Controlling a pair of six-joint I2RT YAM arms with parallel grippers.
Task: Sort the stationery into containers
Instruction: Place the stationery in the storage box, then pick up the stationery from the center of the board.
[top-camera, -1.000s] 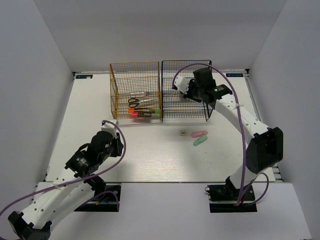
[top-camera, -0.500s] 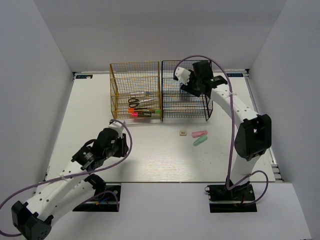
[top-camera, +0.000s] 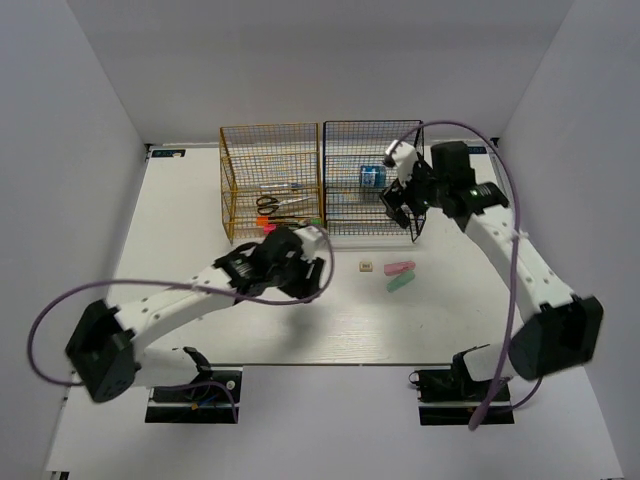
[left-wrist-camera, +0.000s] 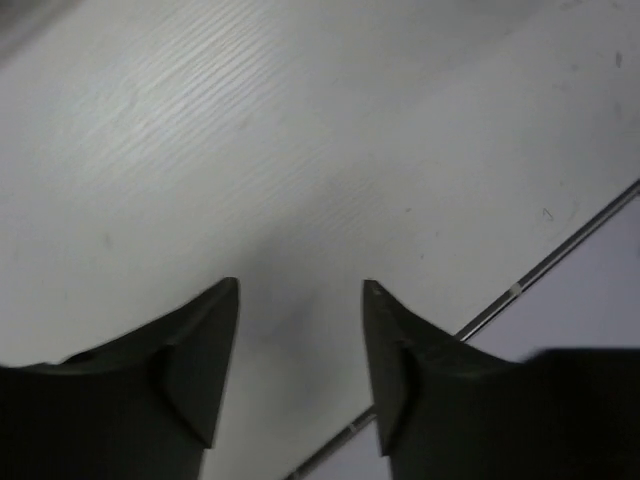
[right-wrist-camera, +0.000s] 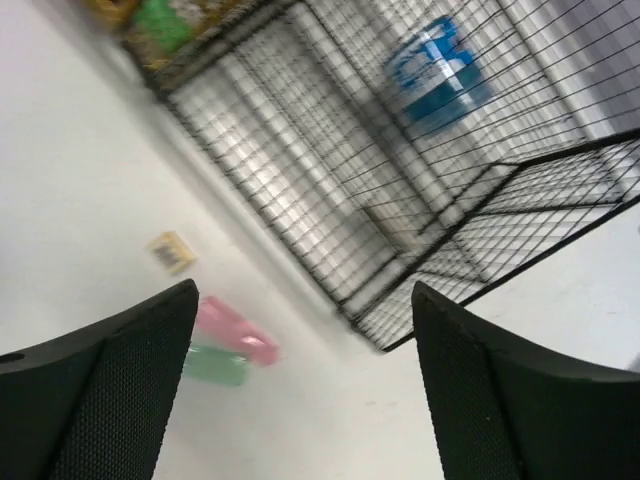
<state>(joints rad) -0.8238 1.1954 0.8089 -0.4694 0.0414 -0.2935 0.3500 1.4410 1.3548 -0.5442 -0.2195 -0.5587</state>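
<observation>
Plain white walls (top-camera: 90, 110) box in a white table (top-camera: 180, 230). Its surface is faintly grained in the left wrist view and bare apart from the task's things.

At the back left of centre stands the yellow-orange rack (top-camera: 245, 180). The black-handled scissors (top-camera: 267, 203) lie on one of its shelves. Lower down are the markers, of which a green end (top-camera: 314, 222) shows and the rest is partly hidden behind the left arm. That share of the sorting looks done.

Just in front of this rack hangs the left gripper (left-wrist-camera: 300, 290). Its fingers are set moderately apart with nothing between them, over bare table.

Touching the yellow rack's right side is the black rack (top-camera: 345, 195), with the blue roll (top-camera: 372, 177) resting on an upper shelf, so that item also counts as stored.

Three pieces are left to sort. On the open table in front of the black rack lies the beige cube (top-camera: 366, 266). Near its right lie the pink piece (top-camera: 400, 268) and the mint piece (top-camera: 398, 284), side by side and close to touching.

The right gripper (right-wrist-camera: 305, 290) hovers at the black rack's front right corner. Its fingers are spread wide and empty, and the three loose pieces are in its wrist view.

By my reckoning the job is well past halfway. What is left is to pick up these small pieces, probably for the black rack.
</observation>
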